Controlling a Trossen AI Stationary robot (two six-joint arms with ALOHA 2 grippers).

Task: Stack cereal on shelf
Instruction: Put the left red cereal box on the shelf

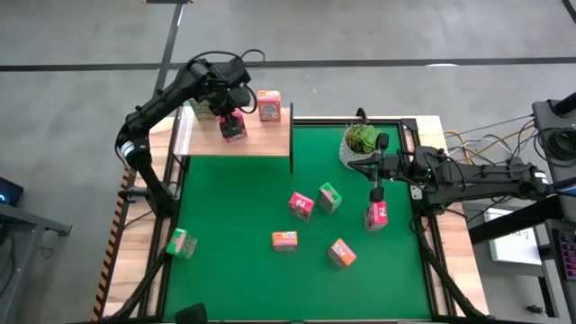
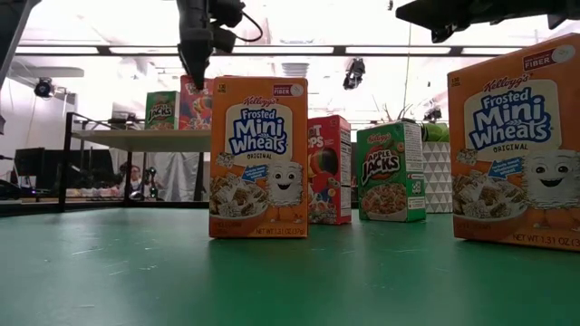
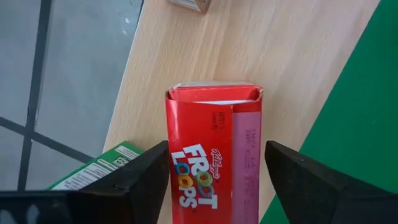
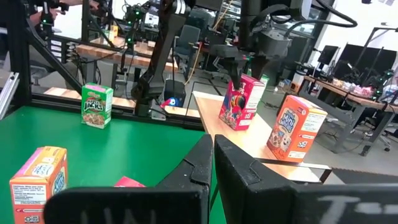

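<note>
The light-wood shelf (image 1: 261, 142) stands at the table's far left. On it stand a green box (image 1: 202, 110), an orange box (image 1: 268, 105) and a pink Froot Loops box (image 1: 234, 128). My left gripper (image 3: 214, 171) is open above the pink box (image 3: 214, 149), one finger on either side of its upper part; a gap shows beside one finger. My right gripper (image 1: 377, 193) is shut over the table's right side, close to another pink box (image 1: 376, 216) that stands on the green mat; it does not show in the right wrist view.
Loose on the green mat are a pink box (image 1: 301, 205), a green box (image 1: 329, 198) and two orange boxes (image 1: 284, 240) (image 1: 342, 254). Another green box (image 1: 182, 243) is at the left edge. A potted plant (image 1: 360, 144) stands at the far right.
</note>
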